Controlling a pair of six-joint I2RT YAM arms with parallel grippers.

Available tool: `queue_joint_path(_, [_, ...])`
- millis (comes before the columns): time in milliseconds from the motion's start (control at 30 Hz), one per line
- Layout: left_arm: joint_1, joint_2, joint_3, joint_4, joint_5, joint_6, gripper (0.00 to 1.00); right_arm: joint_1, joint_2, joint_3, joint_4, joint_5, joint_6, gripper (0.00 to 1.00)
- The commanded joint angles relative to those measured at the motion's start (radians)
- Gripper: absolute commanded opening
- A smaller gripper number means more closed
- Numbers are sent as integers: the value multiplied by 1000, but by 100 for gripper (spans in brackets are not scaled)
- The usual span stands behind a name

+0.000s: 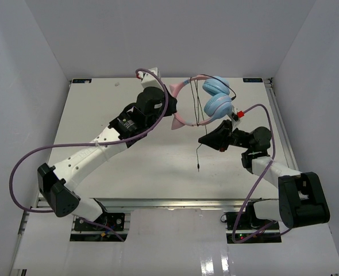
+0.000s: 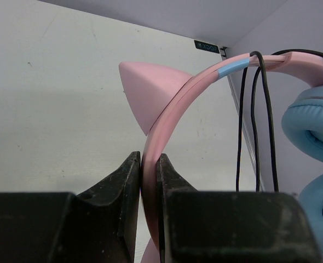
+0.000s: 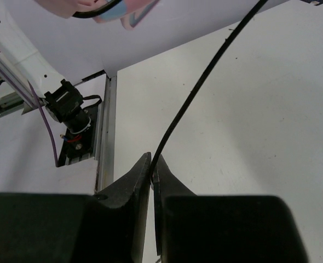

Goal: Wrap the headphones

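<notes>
Two holds apply: the left gripper (image 2: 149,170) clamps the pink headband (image 2: 172,114), keeping the headphones (image 1: 218,106) aloft over the far side of the table (image 1: 158,167), so the right gripper (image 3: 151,170), pinching the black cord (image 3: 197,86), can loop it.

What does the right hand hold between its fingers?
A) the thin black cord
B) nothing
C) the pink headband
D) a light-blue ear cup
A: in the right wrist view the right hand is shut on the thin black cord, while the left hand clamps the pink headband.
</notes>
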State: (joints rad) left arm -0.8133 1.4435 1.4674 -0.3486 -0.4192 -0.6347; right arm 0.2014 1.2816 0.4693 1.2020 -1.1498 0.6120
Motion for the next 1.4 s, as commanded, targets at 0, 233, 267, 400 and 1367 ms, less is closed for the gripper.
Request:
queue_joint_path(0, [0, 7, 43, 167, -114, -67, 0, 12, -27, -19, 152, 5, 97, 11])
queue_joint_path(233, [0, 53, 51, 178, -193, -72, 0, 23, -51, -49, 207, 40, 125, 11])
queue_joint_path(267, [-1, 55, 49, 177, -204, -80, 0, 23, -60, -54, 206, 51, 123, 11])
queue_joint_path(400, [-1, 66, 42, 186, -224, -121, 0, 24, -76, -68, 181, 66, 92, 11])
queue_joint_path(1367, [-3, 316, -57, -31, 20, 326, 0, 224, -82, 385, -1494, 699, -1371, 9])
